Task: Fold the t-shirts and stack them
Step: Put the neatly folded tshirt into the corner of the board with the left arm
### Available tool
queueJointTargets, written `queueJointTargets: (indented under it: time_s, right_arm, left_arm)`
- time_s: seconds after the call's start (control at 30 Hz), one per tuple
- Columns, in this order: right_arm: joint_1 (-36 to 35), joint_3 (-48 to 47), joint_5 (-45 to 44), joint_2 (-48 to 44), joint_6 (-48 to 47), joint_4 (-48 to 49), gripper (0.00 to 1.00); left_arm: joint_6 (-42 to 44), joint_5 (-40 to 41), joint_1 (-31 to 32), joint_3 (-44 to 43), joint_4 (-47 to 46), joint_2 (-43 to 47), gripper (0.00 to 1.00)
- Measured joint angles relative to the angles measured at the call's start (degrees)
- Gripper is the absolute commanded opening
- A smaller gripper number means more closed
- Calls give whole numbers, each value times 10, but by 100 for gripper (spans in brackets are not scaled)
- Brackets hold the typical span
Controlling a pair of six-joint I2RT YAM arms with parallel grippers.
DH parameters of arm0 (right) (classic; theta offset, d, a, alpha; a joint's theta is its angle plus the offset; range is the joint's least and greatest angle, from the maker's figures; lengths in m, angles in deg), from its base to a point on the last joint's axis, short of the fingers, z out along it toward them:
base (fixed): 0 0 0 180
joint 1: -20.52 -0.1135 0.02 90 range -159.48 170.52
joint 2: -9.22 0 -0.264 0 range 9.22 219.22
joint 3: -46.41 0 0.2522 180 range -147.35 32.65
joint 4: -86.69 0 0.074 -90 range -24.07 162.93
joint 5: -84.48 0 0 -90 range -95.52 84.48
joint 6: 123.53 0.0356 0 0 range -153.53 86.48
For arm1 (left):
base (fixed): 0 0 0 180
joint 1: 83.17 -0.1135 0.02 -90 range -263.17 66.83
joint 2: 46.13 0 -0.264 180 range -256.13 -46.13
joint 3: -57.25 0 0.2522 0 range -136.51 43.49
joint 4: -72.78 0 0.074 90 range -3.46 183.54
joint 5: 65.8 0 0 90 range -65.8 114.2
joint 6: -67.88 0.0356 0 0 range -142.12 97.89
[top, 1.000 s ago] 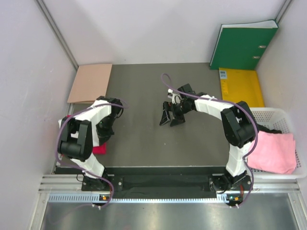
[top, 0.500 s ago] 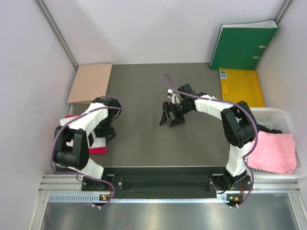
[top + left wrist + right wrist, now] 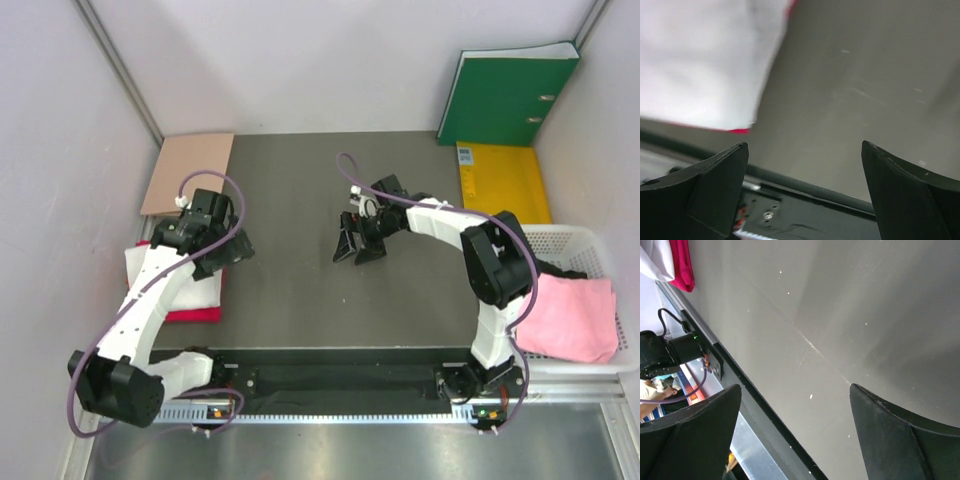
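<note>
A folded white t-shirt (image 3: 195, 291) lies on top of a crimson red t-shirt (image 3: 196, 314) at the table's left side. In the left wrist view the white t-shirt (image 3: 710, 55) fills the upper left, with a red edge (image 3: 738, 131) under it. My left gripper (image 3: 228, 254) hovers just right of this stack, open and empty (image 3: 805, 167). A pale pink t-shirt (image 3: 575, 315) lies crumpled in the basket on the right. My right gripper (image 3: 358, 250) stands open over the bare table middle, holding nothing (image 3: 795, 410); the red t-shirt (image 3: 682, 265) shows far off.
A green binder (image 3: 510, 95) leans at the back right, with a yellow folder (image 3: 500, 180) in front of it. A tan cardboard sheet (image 3: 188, 170) lies at the back left. The white basket (image 3: 573, 238) sits at the right edge, something black (image 3: 560, 270) inside.
My left gripper has opened, let go of the white t-shirt and lifted away to the stack's right. The left arm has swung out. The right arm has not moved.
</note>
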Motion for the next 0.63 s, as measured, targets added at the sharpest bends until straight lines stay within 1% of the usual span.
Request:
queueJointTargets:
  time_s: [0.1,0.2,0.3,0.37,0.43,0.53,0.63]
  right_arm:
    - [5,3,-2,0,0,2,90]
    - [21,10,-8,0,0,2,91]
    - [43,17,-24,-5,0,0,94]
    - [60,18,-43,-16,-5,-10,96]
    - [79,19,-67,-34,-13,-18,100]
    - [105,25,-114,-72,-26,-27,100]
    - [134,37,-180,-131,-46,-43,100]
  left_arm:
    - [6,-83,0,24,-64,3,99]
    - [12,-146,4,31,-108,-41,99]
    - [26,-181,17,23,-134,-92,99]
    - [40,-205,28,-2,-139,-139,99]
    - [55,-222,41,-37,-147,-189,99]
    - [71,-233,60,-89,-153,-253,99]
    - [93,-241,86,-139,-164,-305,99]
